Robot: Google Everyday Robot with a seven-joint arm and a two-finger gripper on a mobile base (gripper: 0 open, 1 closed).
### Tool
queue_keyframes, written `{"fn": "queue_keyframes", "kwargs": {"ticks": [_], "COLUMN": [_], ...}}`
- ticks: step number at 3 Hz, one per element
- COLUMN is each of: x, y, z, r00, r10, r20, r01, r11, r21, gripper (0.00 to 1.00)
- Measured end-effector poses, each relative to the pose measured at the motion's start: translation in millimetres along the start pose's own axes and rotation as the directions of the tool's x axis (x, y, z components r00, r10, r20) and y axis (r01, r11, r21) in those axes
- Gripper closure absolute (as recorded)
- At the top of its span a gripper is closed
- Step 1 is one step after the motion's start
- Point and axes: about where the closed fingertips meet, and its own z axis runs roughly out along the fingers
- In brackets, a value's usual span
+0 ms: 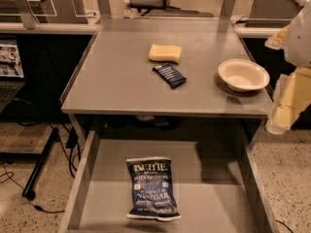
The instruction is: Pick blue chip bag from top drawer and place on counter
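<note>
The blue chip bag (152,189) lies flat in the open top drawer (204,178), left of its middle, with its white "Kettle" and "Vinegar" lettering facing up. The counter (116,76) is the grey table top above and behind the drawer. My gripper (285,101) hangs at the right edge of the view, beside the counter's front right corner. It is well above and to the right of the bag and touches nothing.
On the counter sit a yellow sponge (164,53), a small dark blue bar wrapper (169,75) and a white bowl (243,74) near the right rim. A laptop (9,67) stands on a desk at the left. Cables lie on the floor at lower left.
</note>
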Motion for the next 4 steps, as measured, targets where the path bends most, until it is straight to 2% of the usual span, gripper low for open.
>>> {"fn": "queue_keyframes", "kwargs": {"ticks": [2,3,4], "x": [0,-3,-12], "y": [3,12,41], "z": [4,23,71], "r00": [1.000,0.995,0.962], "r10": [0.011,0.059,0.177], "r20": [0.022,0.084,0.206], "r01": [-0.011,-0.057,-0.160], "r11": [0.9999,0.9981,0.9826], "r21": [0.000,-0.021,-0.095], "gripper": [0.00,0.00,0.00]}}
